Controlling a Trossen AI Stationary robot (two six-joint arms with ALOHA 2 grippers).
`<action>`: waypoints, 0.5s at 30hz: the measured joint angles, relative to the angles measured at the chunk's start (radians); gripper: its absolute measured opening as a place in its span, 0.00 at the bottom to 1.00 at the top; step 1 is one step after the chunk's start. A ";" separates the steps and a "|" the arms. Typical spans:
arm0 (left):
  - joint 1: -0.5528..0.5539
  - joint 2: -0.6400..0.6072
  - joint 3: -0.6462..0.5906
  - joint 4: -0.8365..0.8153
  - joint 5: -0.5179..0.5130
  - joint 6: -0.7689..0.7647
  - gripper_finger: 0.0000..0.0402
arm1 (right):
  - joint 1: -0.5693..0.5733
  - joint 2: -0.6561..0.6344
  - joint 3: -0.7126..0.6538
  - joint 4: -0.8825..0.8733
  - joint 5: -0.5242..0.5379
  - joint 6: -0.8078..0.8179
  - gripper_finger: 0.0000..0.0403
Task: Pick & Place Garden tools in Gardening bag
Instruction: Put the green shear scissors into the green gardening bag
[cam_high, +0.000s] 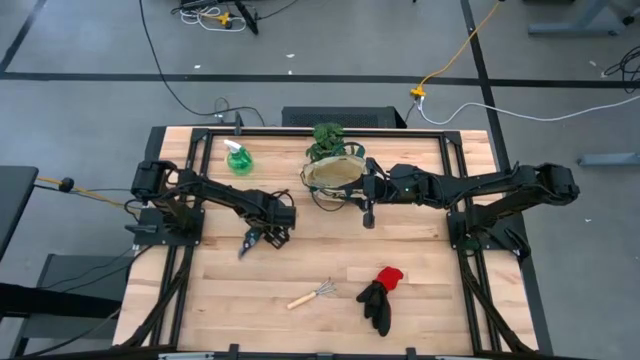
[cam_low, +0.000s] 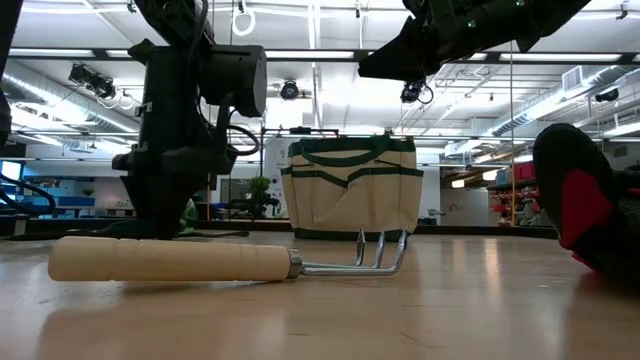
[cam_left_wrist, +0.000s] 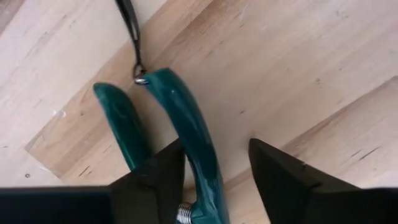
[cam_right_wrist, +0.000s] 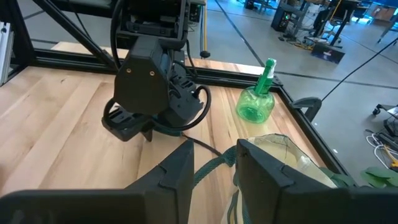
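The pruning shears (cam_high: 246, 245) lie flat on the table, and their teal handles (cam_left_wrist: 186, 118) show in the left wrist view. My left gripper (cam_left_wrist: 214, 146) points down over them, open, with one handle between its fingers and the other handle outside. My right gripper (cam_high: 367, 197) reaches in from the table's right and is part open above the gardening bag (cam_high: 335, 176), which stands on its base (cam_low: 350, 228) at the back centre. A green spray bottle (cam_high: 238, 160) stands at the back left. A wooden-handled rake (cam_high: 312, 294) and red-and-black gloves (cam_high: 381, 296) lie near the front. My left gripper stands astride one shears handle (cam_left_wrist: 202, 163), fingers pointing down; that handle lies close against one finger (cam_left_wrist: 158, 177), but I cannot tell whether they touch. The other finger is clear of it. My right gripper holds nothing between its two fingers, coming nearly level from the table's right above the bag's right rim. The bag stays upright with its base on the table.
Black frame rails (cam_high: 300, 130) run along the table's back and sides. A black cord loop (cam_left_wrist: 130, 25) trails from the end of one shears handle. Bare wood (cam_high: 300, 255) lies between the shears, the bag and the rake.
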 joint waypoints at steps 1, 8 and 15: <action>0.000 0.000 0.000 0.002 0.001 0.000 0.43 | 0.000 0.000 0.000 0.000 0.000 0.000 0.31; 0.000 0.001 0.000 0.002 0.004 0.002 0.24 | 0.000 0.000 0.000 0.000 0.000 0.000 0.31; 0.000 0.001 0.000 0.000 -0.001 0.036 0.15 | 0.000 0.000 0.000 0.000 0.000 0.000 0.31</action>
